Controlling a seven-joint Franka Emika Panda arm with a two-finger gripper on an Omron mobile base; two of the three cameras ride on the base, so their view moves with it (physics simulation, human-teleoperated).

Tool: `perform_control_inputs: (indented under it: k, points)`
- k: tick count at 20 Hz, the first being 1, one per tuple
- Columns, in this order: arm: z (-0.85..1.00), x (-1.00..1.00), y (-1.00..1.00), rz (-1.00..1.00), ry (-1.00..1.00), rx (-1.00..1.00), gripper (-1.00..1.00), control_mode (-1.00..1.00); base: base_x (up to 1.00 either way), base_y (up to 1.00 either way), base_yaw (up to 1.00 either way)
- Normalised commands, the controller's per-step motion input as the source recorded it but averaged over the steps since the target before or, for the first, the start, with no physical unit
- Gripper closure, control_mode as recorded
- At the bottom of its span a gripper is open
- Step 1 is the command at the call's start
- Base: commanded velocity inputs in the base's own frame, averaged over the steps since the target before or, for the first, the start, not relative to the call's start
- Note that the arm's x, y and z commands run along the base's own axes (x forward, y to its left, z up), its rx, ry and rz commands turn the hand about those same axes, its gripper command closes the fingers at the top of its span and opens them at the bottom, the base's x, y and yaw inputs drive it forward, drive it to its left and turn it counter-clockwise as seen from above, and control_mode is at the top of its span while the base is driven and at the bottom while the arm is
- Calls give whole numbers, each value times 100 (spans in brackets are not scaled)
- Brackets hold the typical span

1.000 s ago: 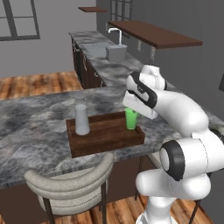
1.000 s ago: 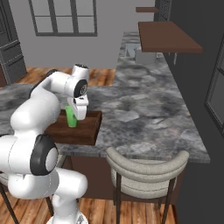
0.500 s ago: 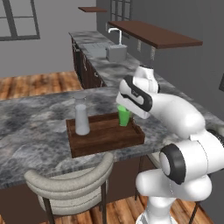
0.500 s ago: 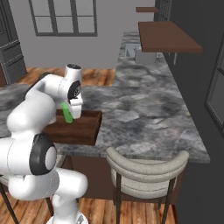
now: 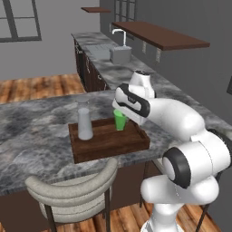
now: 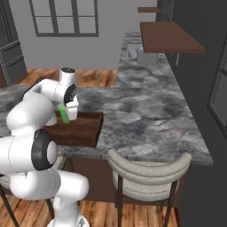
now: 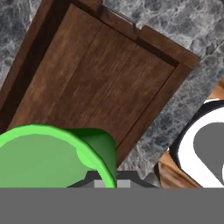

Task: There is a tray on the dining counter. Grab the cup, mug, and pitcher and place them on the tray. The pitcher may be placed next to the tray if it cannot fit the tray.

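The dark wooden tray lies on the grey marbled dining counter, near its front edge. The tall pale pitcher stands upright on the tray's left part. My gripper is shut on the bright green cup and holds it just over the tray's right-of-centre part. In the right base view the cup hangs tilted under the gripper, over the tray. The hand view looks past the cup's rim down onto the tray's bare boards. The mug is out of view.
A padded chair stands in front of the counter below the tray, and another chair to the right. A sink with a grey box sits on the back worktop, and a wall shelf hangs above it.
The arm has swung left and lower with the green cup, carrying it from the tray's right edge to a spot over the tray. The pitcher has stayed put.
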Motion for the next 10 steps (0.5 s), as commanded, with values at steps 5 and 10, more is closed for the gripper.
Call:
perform_control_inputs:
  k: [5, 10]
  points:
    - [-24, 19, 20, 3, 4, 0, 100, -100, 0, 0, 0]
    - [-18, 16, 23, 9, 2, 0, 100, -100, 0, 0, 0]
